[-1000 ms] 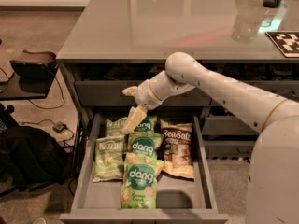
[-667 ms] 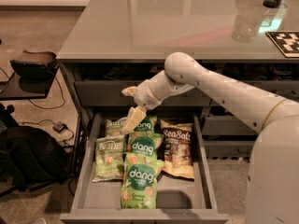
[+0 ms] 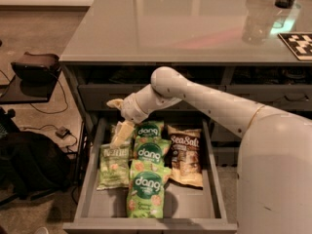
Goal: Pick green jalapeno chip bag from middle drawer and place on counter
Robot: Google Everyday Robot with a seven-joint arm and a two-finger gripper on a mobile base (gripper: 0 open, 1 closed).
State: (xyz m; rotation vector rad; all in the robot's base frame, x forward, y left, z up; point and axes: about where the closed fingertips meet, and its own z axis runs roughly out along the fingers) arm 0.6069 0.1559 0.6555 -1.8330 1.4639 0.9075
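The middle drawer (image 3: 90,184) stands pulled open under the counter (image 3: 175,28). One green jalapeno chip bag (image 3: 113,165), pale with "Kettle" lettering, lies flat at the drawer's left. A second like it (image 3: 115,129) sits behind it at the back left, partly hidden by a finger. My gripper (image 3: 119,118) is at the drawer's back left corner, open, with one finger above and one finger (image 3: 123,132) down on that rear pale bag. It holds nothing.
Three darker green "dang" bags (image 3: 146,191) lie down the drawer's middle, and a tan-and-black Sea Salt bag (image 3: 185,155) lies to their right. On the counter stand a black cup (image 3: 257,19) and a checkered tag (image 3: 298,44). A black bag (image 3: 29,167) and a low black stand (image 3: 34,67) are on the left.
My gripper has moved left and slightly down, from above the rear "dang" bag to the rear pale bag at the drawer's back left. The bags have not moved.
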